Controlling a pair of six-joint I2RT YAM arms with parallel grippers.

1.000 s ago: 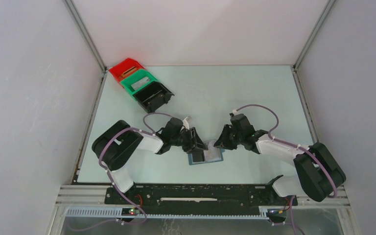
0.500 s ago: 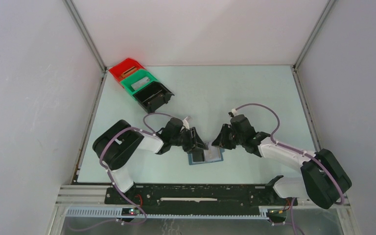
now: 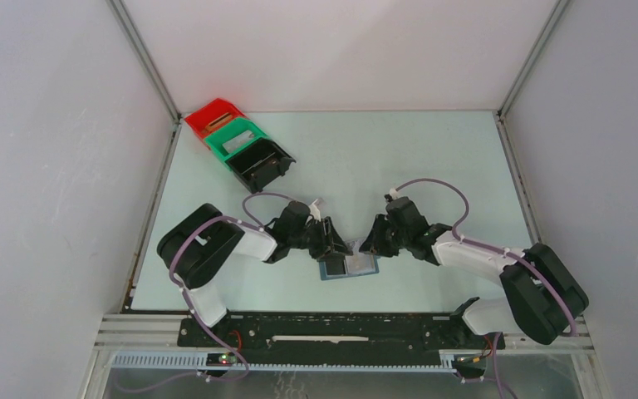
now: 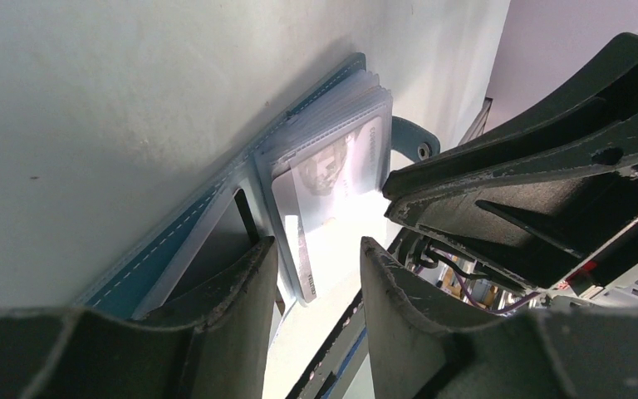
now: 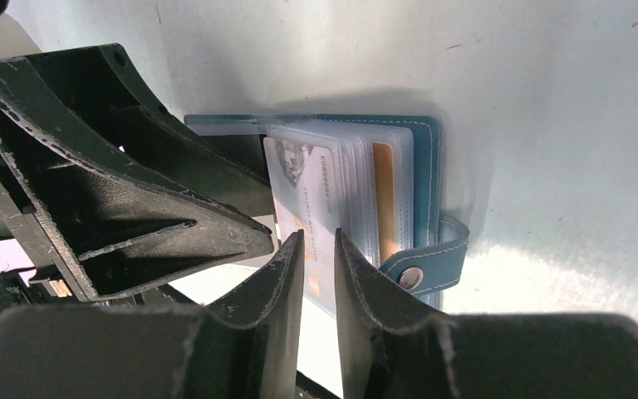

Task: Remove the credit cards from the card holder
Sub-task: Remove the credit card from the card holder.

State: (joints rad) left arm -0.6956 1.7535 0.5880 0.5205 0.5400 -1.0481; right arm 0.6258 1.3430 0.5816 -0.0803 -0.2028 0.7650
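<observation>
Right arm's wrist has edged a little leftward over the past second, closing on the open card holder (image 3: 350,266). The left arm and the holder itself have kept their places near the front edge of the table (image 3: 432,158). At far left, well apart from the work, the red, green and black bins (image 3: 237,137) sit in a row by the wall.

The left gripper (image 4: 317,245) hangs over the holder's left half, jaws at a middling gap with nothing clamped between them. One fingertip (image 4: 249,274) lies over the dark inner panel, though whether it presses down cannot be told.

At centre, the credit cards (image 5: 299,183) are not yet out of the clear sleeves (image 5: 357,183): a silvery one lies on top and an orange edge shows deeper in the stack. The stud strap (image 5: 419,268) lies flopped to the outer side.

The right gripper (image 5: 319,237) is poised at the silvery card's near edge, jaws narrow yet parted, gripping nothing that can be seen.

Three risks stand out from here. The two grippers are crowded almost finger to finger and could collide. A pull on the card with the holder poorly pinned would likely drag the whole wallet across the table. The narrow jaws may also catch a sleeve rather than the card, or slip off its slick face.
</observation>
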